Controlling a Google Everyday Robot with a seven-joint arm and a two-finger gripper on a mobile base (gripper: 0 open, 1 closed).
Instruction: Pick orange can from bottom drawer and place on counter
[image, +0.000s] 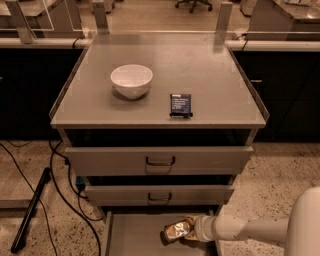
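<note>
The orange can (176, 230) is a shiny golden-bronze object held up above the floor of the open bottom drawer (131, 236) at the bottom of the view. My gripper (189, 230) comes in from the right on a white arm and sits around the can's right end, raised off the drawer's floor. The counter (210, 80) is the flat grey cabinet top above, well clear of the gripper.
A white bowl (131, 80) and a small dark blue box (180, 105) stand on the counter. Two grey drawer fronts (160, 160) with dark loop handles overhang the bottom drawer, partly pulled out. Black cables (60, 170) and a dark bar (31, 210) lie on the floor at left.
</note>
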